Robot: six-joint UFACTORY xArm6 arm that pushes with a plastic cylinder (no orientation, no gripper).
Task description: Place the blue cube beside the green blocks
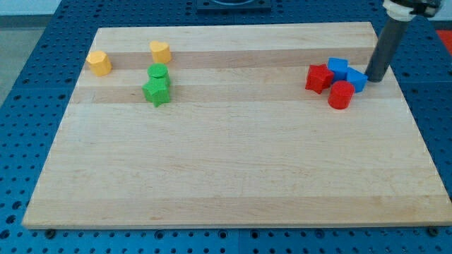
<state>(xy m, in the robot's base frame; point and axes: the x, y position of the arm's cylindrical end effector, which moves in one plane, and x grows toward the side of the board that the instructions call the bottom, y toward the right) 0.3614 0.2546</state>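
A blue triangular block (356, 80) lies at the view's right on the wooden board (233, 169), touching a blue cube (337, 68) to its upper left. My tip (373, 79) rests just right of the blue triangular block, about touching it. A red cylinder (340, 94) sits just below the blue blocks and a red star-like block (318, 77) to their left. The green blocks are far off at the view's upper left: a green cylinder (158, 73) with a green star-shaped block (157, 91) right below it.
A yellow hexagonal block (99, 63) lies near the board's upper left edge. A yellow heart-like block (160, 51) lies just above the green cylinder. The board sits on a blue perforated table (28, 85).
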